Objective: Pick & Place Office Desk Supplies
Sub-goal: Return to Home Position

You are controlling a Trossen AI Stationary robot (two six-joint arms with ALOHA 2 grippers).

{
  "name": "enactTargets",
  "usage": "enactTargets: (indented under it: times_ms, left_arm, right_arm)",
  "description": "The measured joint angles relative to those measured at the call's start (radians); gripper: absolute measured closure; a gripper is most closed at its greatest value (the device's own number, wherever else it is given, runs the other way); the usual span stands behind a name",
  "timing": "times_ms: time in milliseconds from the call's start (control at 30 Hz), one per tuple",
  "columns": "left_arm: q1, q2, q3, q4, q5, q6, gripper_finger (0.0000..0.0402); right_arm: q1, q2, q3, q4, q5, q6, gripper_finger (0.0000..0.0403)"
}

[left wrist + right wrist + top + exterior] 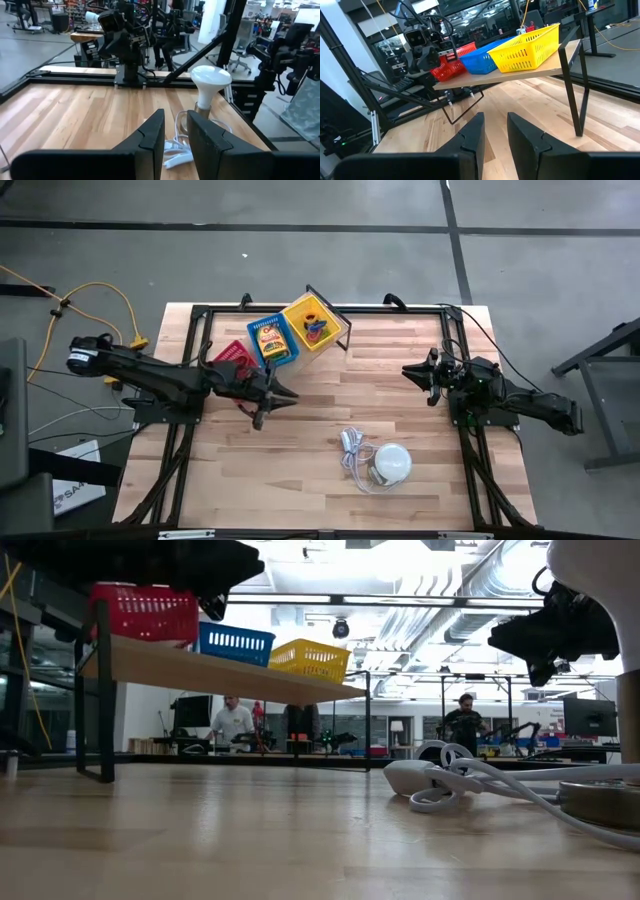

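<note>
Left pincer (175, 115), narrowly parted and empty, hung over the pale wooden desk (300, 480) just before the low wooden shelf (200, 668), right pincer (495, 117) likewise near the desk's right edge; the shelf bore a red plastic bin (145, 612), a blue bin (235, 642) holding a yellow-green printed packet (270, 340), and a yellow bin (310, 658) holding small coloured clip-like pieces (316, 330).

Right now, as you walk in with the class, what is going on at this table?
Nothing is being handled. The left claw hangs open and empty beside the shelf, where the red bin, blue bin and yellow bin stand in a row. The right claw, also open and empty, hangs over the right side of the table. A white bulb with its cord lies untouched there.
</note>
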Motion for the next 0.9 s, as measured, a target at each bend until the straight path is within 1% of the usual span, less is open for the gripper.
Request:
enactTargets:
  times_ms: [133,300,367,500,900]
  left_arm:
    - [0.011,0.048,0.011,0.033,0.008,-0.014,0.0323]
    - [0.05,0.105,0.077,0.032,0.094,-0.006,0.0323]
    - [0.062,0.11,0.112,-0.006,0.115,-0.006,0.0323]
    - [0.068,0.111,0.157,-0.095,0.116,0.015,0.0323]
    - [0.067,0.111,0.164,-0.105,0.104,0.017,0.0323]
  right_arm:
    - [0.0,0.0,0.0,0.0,0.0,0.0,0.0333]
    - [0.0,0.0,0.0,0.0,0.0,0.0,0.0333]
    - [0.0,0.0,0.0,0.0,0.0,0.0,0.0333]
    - [0.0,0.0,0.0,0.0,0.0,0.0,0.0333]
    - [0.0,0.0,0.0,0.0,0.0,0.0,0.0333]
